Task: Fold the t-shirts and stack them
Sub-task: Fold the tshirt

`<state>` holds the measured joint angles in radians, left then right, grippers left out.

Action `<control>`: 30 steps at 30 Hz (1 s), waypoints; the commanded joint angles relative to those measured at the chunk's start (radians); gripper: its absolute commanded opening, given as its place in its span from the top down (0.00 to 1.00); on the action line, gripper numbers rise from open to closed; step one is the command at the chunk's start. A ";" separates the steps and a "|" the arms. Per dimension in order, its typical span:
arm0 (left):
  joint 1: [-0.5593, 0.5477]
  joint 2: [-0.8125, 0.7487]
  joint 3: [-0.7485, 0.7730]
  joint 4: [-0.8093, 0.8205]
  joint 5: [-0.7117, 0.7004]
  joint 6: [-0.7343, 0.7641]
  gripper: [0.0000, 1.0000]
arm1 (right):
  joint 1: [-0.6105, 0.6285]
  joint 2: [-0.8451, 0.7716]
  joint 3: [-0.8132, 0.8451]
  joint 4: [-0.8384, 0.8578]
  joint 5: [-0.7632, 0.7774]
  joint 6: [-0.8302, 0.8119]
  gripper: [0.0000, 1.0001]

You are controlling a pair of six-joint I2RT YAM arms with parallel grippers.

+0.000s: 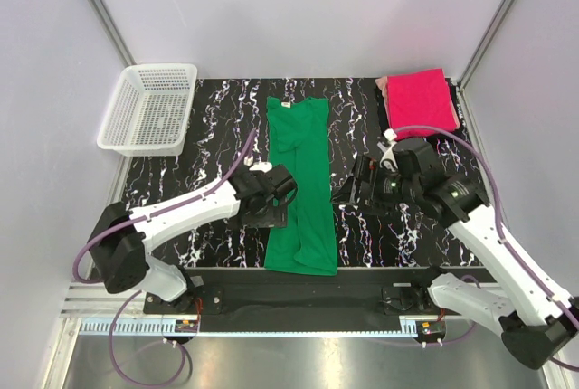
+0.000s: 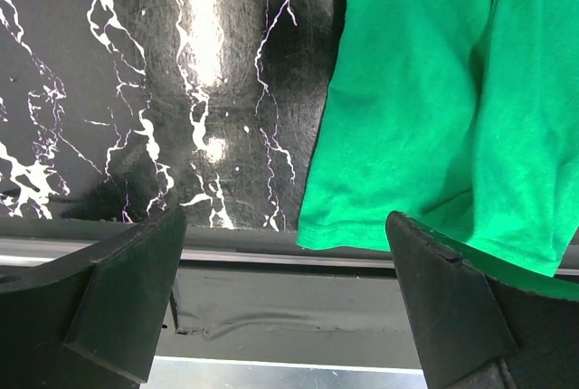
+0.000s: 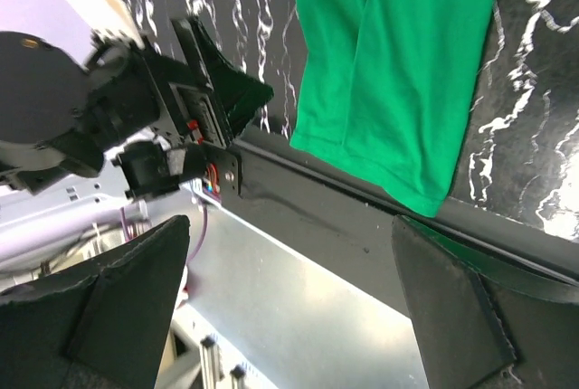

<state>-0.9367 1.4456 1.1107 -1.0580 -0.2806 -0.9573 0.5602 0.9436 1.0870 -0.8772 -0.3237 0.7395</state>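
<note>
Reaching inward, left arm (image 1: 194, 206) and right arm (image 1: 470, 217) flank green t-shirt (image 1: 301, 192).

Partly folded shirt (image 1: 303, 181) lay lengthwise mid-table (image 1: 226, 122), left gripper (image 1: 268, 213) at its left edge, right gripper (image 1: 355, 192) to its right. Folded shirt (image 1: 421, 99) sat far right; basket (image 1: 163, 68) far left.

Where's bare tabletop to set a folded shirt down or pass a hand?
Free: far strip between basket and green t-shirt; gap between its collar end and pink t-shirt. Crowded: mid-table, where left hand and right hand flank the green t-shirt.
</note>
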 commanded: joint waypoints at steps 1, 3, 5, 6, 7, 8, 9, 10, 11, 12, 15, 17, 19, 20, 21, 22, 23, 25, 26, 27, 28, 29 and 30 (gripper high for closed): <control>0.007 0.018 0.060 0.012 -0.005 0.028 0.01 | -0.006 0.030 -0.002 0.056 -0.087 -0.048 0.00; 0.009 0.025 0.066 0.012 -0.003 0.034 0.01 | -0.005 0.018 -0.012 0.091 -0.103 -0.051 0.00; 0.009 0.032 0.066 0.012 -0.003 0.035 0.01 | -0.005 -0.017 -0.035 0.142 -0.135 -0.045 0.00; 0.012 0.032 0.066 0.010 -0.002 0.038 0.01 | -0.003 -0.019 -0.036 0.147 -0.129 -0.046 0.00; 0.013 0.033 0.064 0.010 -0.003 0.037 0.01 | -0.005 -0.003 -0.030 0.121 -0.102 -0.048 0.00; 0.015 0.032 0.066 0.010 -0.003 0.037 0.01 | -0.006 0.010 -0.019 0.092 -0.077 -0.051 0.00; 0.018 0.030 0.063 0.010 -0.003 0.035 0.01 | -0.005 0.041 0.003 0.031 -0.046 -0.055 0.00; 0.019 0.027 0.061 0.010 -0.003 0.034 0.01 | -0.005 0.053 0.007 0.015 -0.003 -0.066 0.00; 0.021 0.027 0.060 0.010 -0.003 0.034 0.01 | -0.005 0.063 0.007 0.015 0.001 -0.113 0.00; 0.024 0.027 0.058 0.010 -0.003 0.031 0.01 | -0.005 0.069 0.005 0.015 0.006 -0.120 0.00; 0.027 0.025 0.055 0.009 0.001 0.028 0.01 | -0.005 0.078 0.011 0.009 0.061 -0.105 0.00; 0.029 0.027 0.054 0.007 0.003 0.028 0.01 | -0.005 0.096 0.011 -0.019 0.086 -0.060 0.00; 0.029 0.027 0.052 0.009 0.004 0.026 0.01 | -0.008 0.136 0.016 -0.031 0.039 -0.060 0.00; 0.029 0.029 0.054 0.009 0.006 0.028 0.01 | -0.006 0.152 0.008 -0.019 0.011 -0.074 0.00; 0.029 0.030 0.055 0.007 0.006 0.029 0.01 | -0.011 0.184 0.005 -0.005 -0.011 -0.072 0.00; 0.029 0.030 0.057 0.006 0.006 0.031 0.01 | -0.011 0.202 -0.002 0.018 -0.120 -0.075 0.00; 0.029 0.030 0.058 0.006 0.004 0.031 0.01 | -0.013 0.227 -0.021 0.039 -0.171 -0.086 0.00; 0.029 0.009 0.055 0.006 -0.008 0.025 0.01 | -0.013 0.314 -0.027 0.026 -0.240 -0.092 0.00; 0.029 -0.002 0.043 0.007 -0.012 0.013 0.01 | -0.014 0.337 -0.036 0.023 -0.258 -0.104 0.00; 0.029 -0.026 0.038 0.009 -0.017 0.006 0.03 | -0.014 0.365 -0.036 0.017 -0.265 -0.109 0.00; 0.029 -0.039 0.025 0.010 -0.026 0.003 0.06 | -0.014 0.363 -0.032 0.020 -0.271 -0.132 0.00; 0.029 -0.053 0.017 0.016 -0.026 -0.001 0.07 | -0.014 0.351 -0.015 0.026 -0.247 -0.137 0.00; 0.030 -0.077 0.006 0.023 -0.025 -0.003 0.07 | -0.014 0.296 -0.010 0.027 -0.154 -0.137 0.00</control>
<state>-0.9112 1.4487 1.1313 -1.0512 -0.2783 -0.9428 0.5526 1.3193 1.0489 -0.8650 -0.4946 0.6445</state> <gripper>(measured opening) 0.938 0.994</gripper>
